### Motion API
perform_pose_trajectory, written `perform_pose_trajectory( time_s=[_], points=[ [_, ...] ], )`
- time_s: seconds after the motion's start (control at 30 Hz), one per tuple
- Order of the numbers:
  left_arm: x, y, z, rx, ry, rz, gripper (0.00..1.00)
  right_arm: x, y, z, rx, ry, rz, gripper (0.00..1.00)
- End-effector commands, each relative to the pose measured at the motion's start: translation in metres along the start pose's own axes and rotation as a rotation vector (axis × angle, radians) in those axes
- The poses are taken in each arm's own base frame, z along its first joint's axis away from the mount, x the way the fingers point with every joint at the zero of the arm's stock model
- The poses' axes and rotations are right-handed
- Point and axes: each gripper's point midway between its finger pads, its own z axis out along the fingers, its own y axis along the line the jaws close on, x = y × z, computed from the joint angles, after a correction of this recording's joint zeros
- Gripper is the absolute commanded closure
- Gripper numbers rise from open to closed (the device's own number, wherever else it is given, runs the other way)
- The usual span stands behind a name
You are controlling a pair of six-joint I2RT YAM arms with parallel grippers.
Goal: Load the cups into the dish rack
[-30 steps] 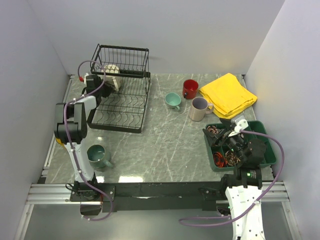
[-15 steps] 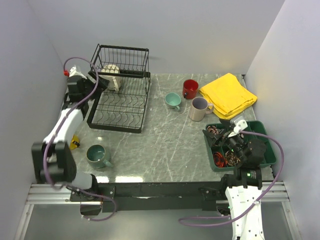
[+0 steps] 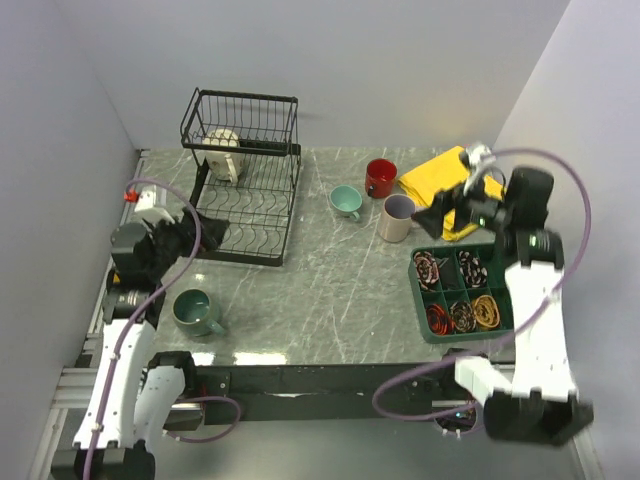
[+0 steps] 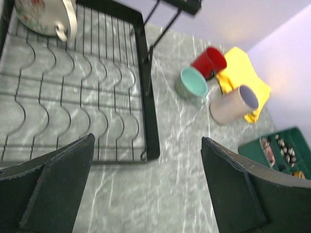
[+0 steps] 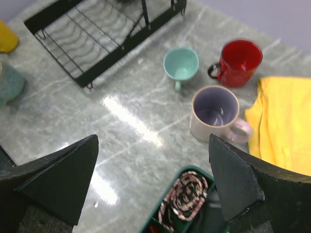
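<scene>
Left fingers (image 4: pixel 53 194): spread wide, empty, above dish rack (image 4: pixel 147 97) near edge. Right fingers (image 5: pixel 53 179): spread wide, empty, above tabletop (image 5: pixel 136 82). Beyond them, upright: beige mug (image 5: pixel 214 111), lilac inside; small teal mug (image 5: pixel 181 63); red mug (image 5: pixel 239 60). Cream mug (image 4: pixel 43 17): inside black wire rack, far end.

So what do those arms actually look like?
The left arm and right arm have white links, black joints and looping purple cables. The left claw and right claw each have two black wedge-shaped fingers.
</scene>
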Motion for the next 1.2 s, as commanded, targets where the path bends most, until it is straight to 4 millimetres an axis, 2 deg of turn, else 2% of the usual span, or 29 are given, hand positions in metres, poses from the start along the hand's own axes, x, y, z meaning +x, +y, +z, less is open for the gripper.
perform_pose_trajectory(
  time_s=[0.0,0.03,0.07,0.13,0.17,0.23,0.27,0.33,0.37,0.43,0.5,0.53,0.57,0.63,0.67,0.73,0.77,0.9,0.97,1.17],
  points=[
    [0.02,0.0,-0.013,0.025,0.021,0.053,0.04,0.009,-0.022,0.016,-0.019,0.194,0.073,0.0],
    [0.022,0.003,-0.014,0.016,0.022,0.059,0.04,0.012,-0.026,0.021,-0.019,0.23,0.073,0.0],
    [0.028,0.007,-0.016,0.004,0.031,0.067,0.04,0.012,-0.043,0.031,0.02,0.278,0.078,0.0],
    [0.027,0.009,-0.018,-0.014,0.028,0.07,0.04,0.016,-0.053,0.039,0.037,0.343,0.098,0.0],
    [0.022,0.006,-0.02,-0.011,0.016,0.078,0.04,0.014,-0.068,0.05,0.053,0.372,0.107,0.0],
    [0.021,0.005,-0.021,-0.007,0.005,0.079,0.04,0.025,-0.08,0.064,0.047,0.433,0.142,0.0],
    [0.02,0.004,-0.022,-0.003,0.001,0.081,0.04,0.016,-0.084,0.07,0.052,0.429,0.125,0.0],
    [0.021,0.004,-0.023,-0.005,0.006,0.082,0.04,0.026,-0.098,0.084,0.074,0.48,0.129,0.02],
    [0.02,0.003,-0.025,-0.004,-0.001,0.088,0.04,0.02,-0.1,0.091,0.077,0.481,0.107,0.03],
    [0.019,0.002,-0.027,-0.003,-0.01,0.091,0.04,0.035,-0.112,0.103,0.098,0.543,0.105,0.06],
    [0.018,0.0,-0.028,0.002,-0.021,0.093,0.04,0.036,-0.122,0.11,0.116,0.562,0.101,0.09],
    [0.017,0.0,-0.029,0.002,-0.025,0.095,0.04,0.047,-0.129,0.118,0.119,0.594,0.112,0.11],
    [0.018,0.001,-0.028,0.002,-0.021,0.093,0.04,0.042,-0.125,0.127,0.108,0.589,0.093,0.13],
    [0.019,0.0,-0.028,0.003,-0.017,0.092,0.04,0.054,-0.131,0.137,0.103,0.63,0.107,0.15],
    [0.019,0.0,-0.028,0.006,-0.016,0.092,0.04,0.05,-0.134,0.14,0.109,0.625,0.098,0.16],
    [0.02,0.0,-0.028,0.008,-0.013,0.091,0.04,0.063,-0.134,0.148,0.085,0.672,0.092,0.16],
    [0.02,0.0,-0.028,0.006,-0.012,0.089,0.04,0.062,-0.136,0.15,0.089,0.678,0.076,0.16],
    [0.021,0.0,-0.027,0.009,-0.008,0.088,0.04,0.078,-0.124,0.154,0.0,0.762,-0.035,0.15],
    [0.021,0.001,-0.027,0.007,-0.006,0.085,0.04,0.083,-0.119,0.157,-0.073,0.777,-0.141,0.18],
    [0.023,0.003,-0.025,0.003,0.0,0.078,0.04,0.072,-0.126,0.167,-0.136,0.695,-0.348,0.18]
  ],
)
